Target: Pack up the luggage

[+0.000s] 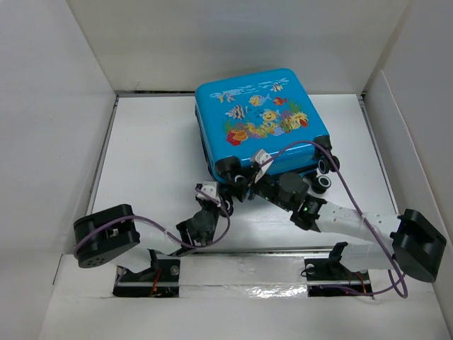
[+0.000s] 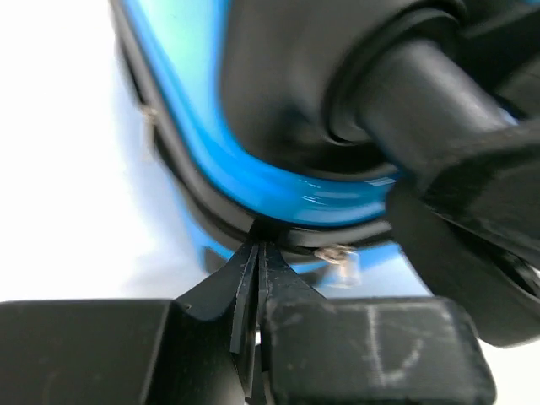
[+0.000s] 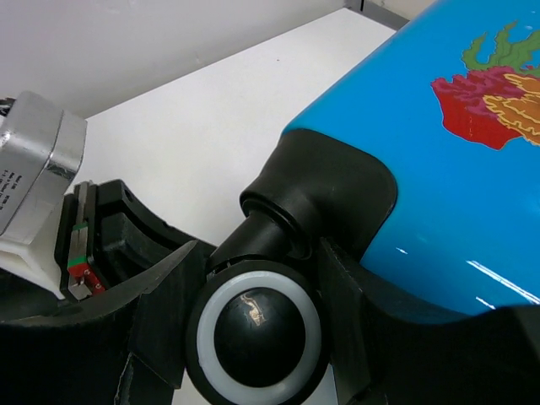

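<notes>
The luggage (image 1: 258, 113) is a closed bright blue suitcase with fish and coral print, lying flat on the white table, wheels toward the arms. My left gripper (image 1: 226, 191) is at its near left corner. In the left wrist view the gripper (image 2: 257, 246) is shut, tips touching the black seam of the luggage (image 2: 253, 181); a small metal zipper pull (image 2: 337, 253) hangs just to the right. My right gripper (image 1: 245, 181) is at the same corner. In the right wrist view it (image 3: 257, 253) is closed around a black-and-white wheel (image 3: 257, 337), one finger (image 3: 160, 312) on each side.
White walls (image 1: 56, 142) enclose the table on the left, back and right. Two more wheels (image 1: 324, 175) stick out at the luggage's near right corner. A metal rail (image 1: 241, 276) with both arm bases runs along the near edge. Purple cables (image 1: 354, 205) trail along the arms.
</notes>
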### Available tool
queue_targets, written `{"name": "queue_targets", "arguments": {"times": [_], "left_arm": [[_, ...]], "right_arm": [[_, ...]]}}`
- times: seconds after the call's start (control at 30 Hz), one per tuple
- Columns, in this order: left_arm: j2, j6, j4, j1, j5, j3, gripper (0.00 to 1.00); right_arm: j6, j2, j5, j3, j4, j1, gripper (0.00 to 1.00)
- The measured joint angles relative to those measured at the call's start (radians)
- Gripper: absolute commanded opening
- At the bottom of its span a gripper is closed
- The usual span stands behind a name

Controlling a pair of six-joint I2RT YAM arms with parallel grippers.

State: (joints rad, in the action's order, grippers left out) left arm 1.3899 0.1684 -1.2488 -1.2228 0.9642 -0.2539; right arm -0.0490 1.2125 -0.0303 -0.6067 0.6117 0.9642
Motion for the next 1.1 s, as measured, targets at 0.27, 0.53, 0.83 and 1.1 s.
{"name": "queue_targets", "arguments": {"times": [0.27,0.53,0.83,1.1], "left_arm": [[-0.021,0.153,0.029,-0.034,-0.197,0.020,0.18],[-0.239,0.219,0.119,-0.032,-0.230,0.066,0.24],[-0.312,0.211,0.226,0.002,-0.249,0.056,0.24],[-0.367,0.183,0.330,0.015,-0.256,0.019,0.24]], "right_arm": [[0.000,-0.003,0.010,-0.005,-0.024,0.005,0.65],[-0.011,-0.144,0.040,0.026,-0.077,0.032,0.91],[-0.019,-0.335,0.158,0.195,-0.127,0.032,0.07],[-0.084,-0.039,0.176,0.244,0.036,0.032,0.22]]}}
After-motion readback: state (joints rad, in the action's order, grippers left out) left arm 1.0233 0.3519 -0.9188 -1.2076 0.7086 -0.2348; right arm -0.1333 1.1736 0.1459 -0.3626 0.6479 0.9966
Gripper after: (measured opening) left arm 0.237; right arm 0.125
